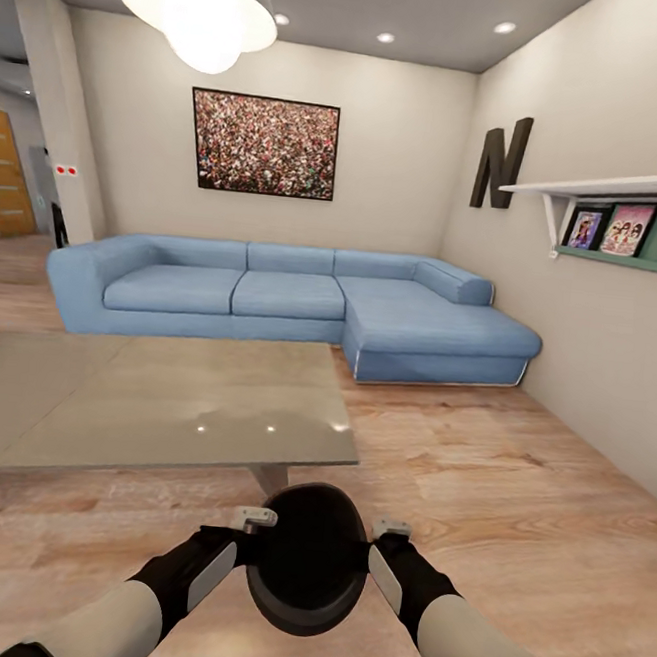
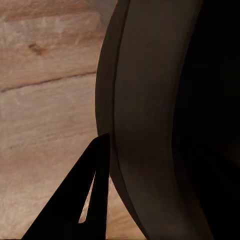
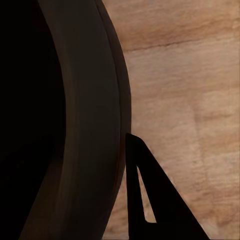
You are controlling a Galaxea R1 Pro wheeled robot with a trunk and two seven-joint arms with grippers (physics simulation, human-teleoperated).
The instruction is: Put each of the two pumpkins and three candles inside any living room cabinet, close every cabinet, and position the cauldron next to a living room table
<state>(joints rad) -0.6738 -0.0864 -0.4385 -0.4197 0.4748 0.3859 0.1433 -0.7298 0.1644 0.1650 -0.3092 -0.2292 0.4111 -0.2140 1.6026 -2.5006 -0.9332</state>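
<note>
- The cauldron [image 1: 308, 558] hangs between the two arms above the wooden floor [image 1: 512, 507], tipped so its dark mouth faces the head camera.
- It is just in front of the near edge of the table [image 1: 161, 403], close to that edge's right corner and the grey leg [image 1: 272, 479] under it; whether it touches the floor cannot be told.
- The left gripper [image 1: 250, 522] presses against the cauldron's left side; the left wrist view has one dark finger [image 2: 75, 210] lying along the outer wall of the cauldron [image 2: 150, 125].
- The right gripper [image 1: 387, 531] meets the cauldron's right side the same way, one finger [image 3: 150, 200] against the curved wall [image 3: 90, 125].
- How far either pair of jaws is spread cannot be told, since only one finger of each shows clearly.
- Beyond the table stands a blue corner sofa [image 1: 301, 301] against the far wall, with a framed picture [image 1: 263, 144] above it.
</note>
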